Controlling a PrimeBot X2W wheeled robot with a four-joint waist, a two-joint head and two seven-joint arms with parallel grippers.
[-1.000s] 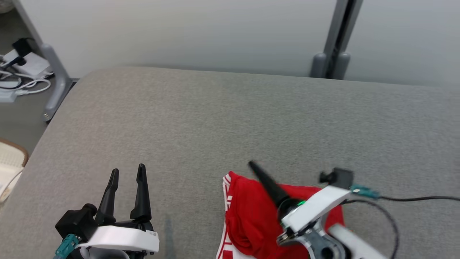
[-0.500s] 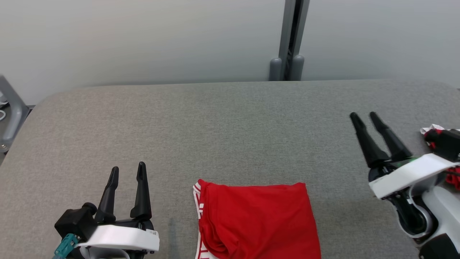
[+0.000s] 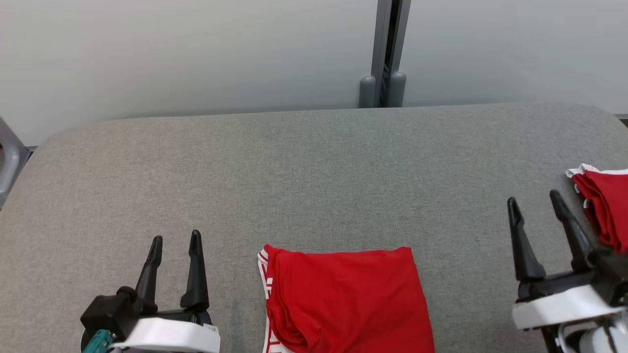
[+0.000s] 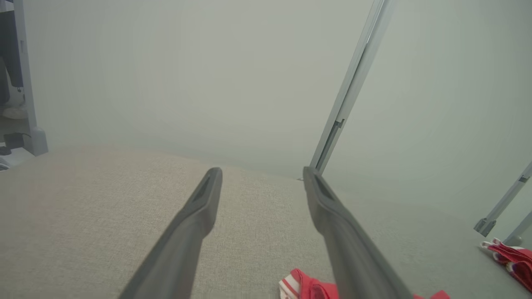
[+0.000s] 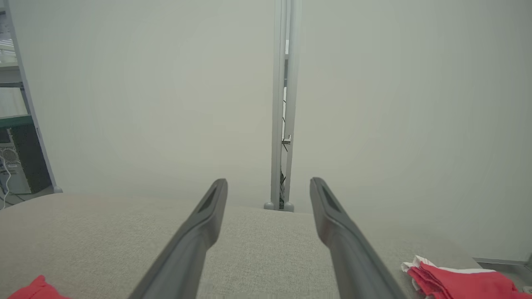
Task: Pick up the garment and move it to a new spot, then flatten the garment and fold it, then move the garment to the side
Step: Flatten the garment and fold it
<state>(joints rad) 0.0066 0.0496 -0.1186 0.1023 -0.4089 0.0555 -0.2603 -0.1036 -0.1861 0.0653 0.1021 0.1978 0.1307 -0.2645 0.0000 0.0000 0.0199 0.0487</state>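
The folded red garment with white striped trim (image 3: 348, 299) lies at the near edge of the grey fabric-covered table (image 3: 314, 162), between the two pincers and touched by neither. The left gripper (image 3: 176, 236) and right gripper (image 3: 533, 196) both stand spread and empty. A pinch catching only the top layer would likely pull the fold open, and dragging over the coarse cloth could too. The second red folded pile (image 3: 606, 206) at the right might be mistaken for it. No writing is legible; print on the small white tag (image 3: 208, 329) at the left wrist is too small to read.
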